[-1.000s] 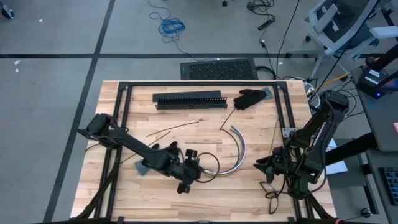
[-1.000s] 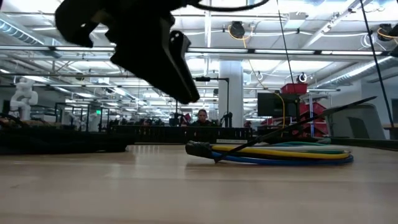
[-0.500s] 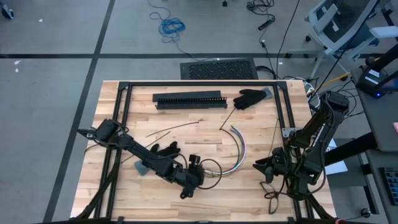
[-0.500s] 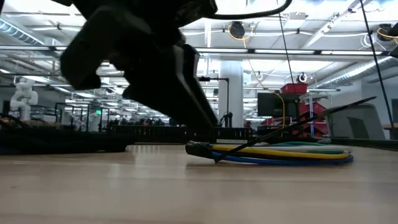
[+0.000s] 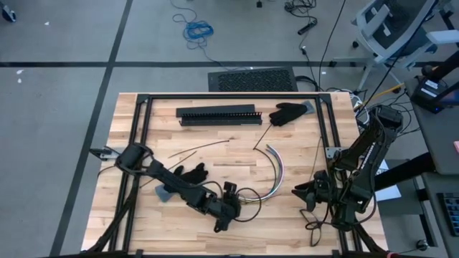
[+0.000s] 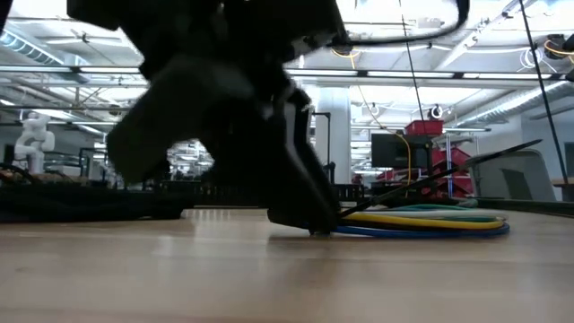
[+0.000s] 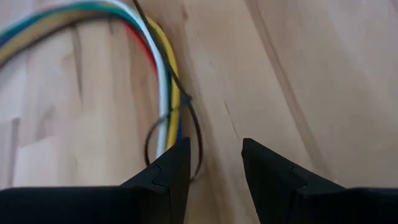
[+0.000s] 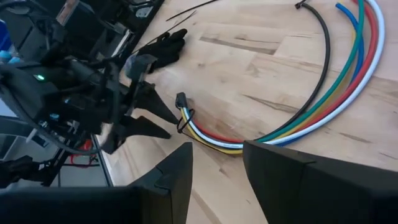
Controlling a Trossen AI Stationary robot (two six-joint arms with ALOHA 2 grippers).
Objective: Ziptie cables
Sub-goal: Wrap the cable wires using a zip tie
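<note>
Movement first, seen from overhead: the left gripper has slid along the pale wooden table toward its near edge and now sits at the end of the bundle of thin curved cables in white, yellow, green, red and blue, closer than a second ago. The right gripper waits past the bundle's far side, unchanged. A black slotted bar and a black glove lie well apart from both.

From table height, the left gripper's dark bulk has dropped until it seems to touch the cables' end, though blur leaves contact uncertain.

Through the left wrist camera, the fingers stand spread with bare wood between them; the cables and a thin black loop, probably a ziptie, lie just ahead of one fingertip. The approach looks nearly finished, with pinching the loop as the likely next step.

Through the right wrist camera, that arm's fingers are parted on nothing, the cables curving beyond them.

No readable writing or brand appears anywhere.
</note>
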